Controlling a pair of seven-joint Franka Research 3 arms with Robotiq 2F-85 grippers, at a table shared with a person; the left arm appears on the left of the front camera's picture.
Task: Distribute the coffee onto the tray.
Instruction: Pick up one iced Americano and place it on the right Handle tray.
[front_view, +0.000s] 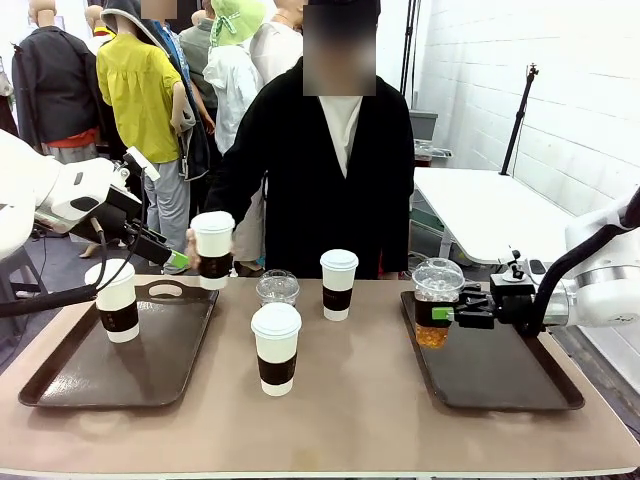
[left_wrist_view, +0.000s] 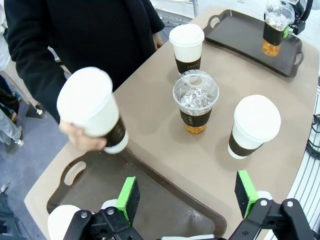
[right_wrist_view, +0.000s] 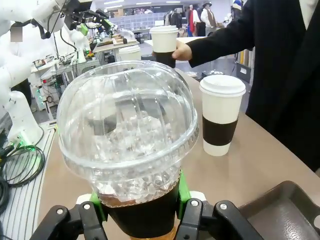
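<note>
Brown trays lie at both ends of the tan surface (front_view: 360, 420). The right end effector (front_view: 445, 314) is clamped around the dark band of a clear domed cup (front_view: 436, 300) of amber drink, at the left edge of the right tray (front_view: 500, 385); I cannot tell whether the cup's base touches the tray. The left end effector (left_wrist_view: 187, 192) hangs over the left tray (front_view: 60, 385), its green pads spread wide with nothing between them. One white paper cup (front_view: 115, 300) stands on that tray, toward its far left. The person's hand (left_wrist_view: 80, 137) holds a second white cup (front_view: 212, 250) at the tray's far edge. Between the trays stand a near white cup (front_view: 276, 348), a far white cup (front_view: 338, 284), and a second clear cup (front_view: 277, 288) just behind the near one.
</note>
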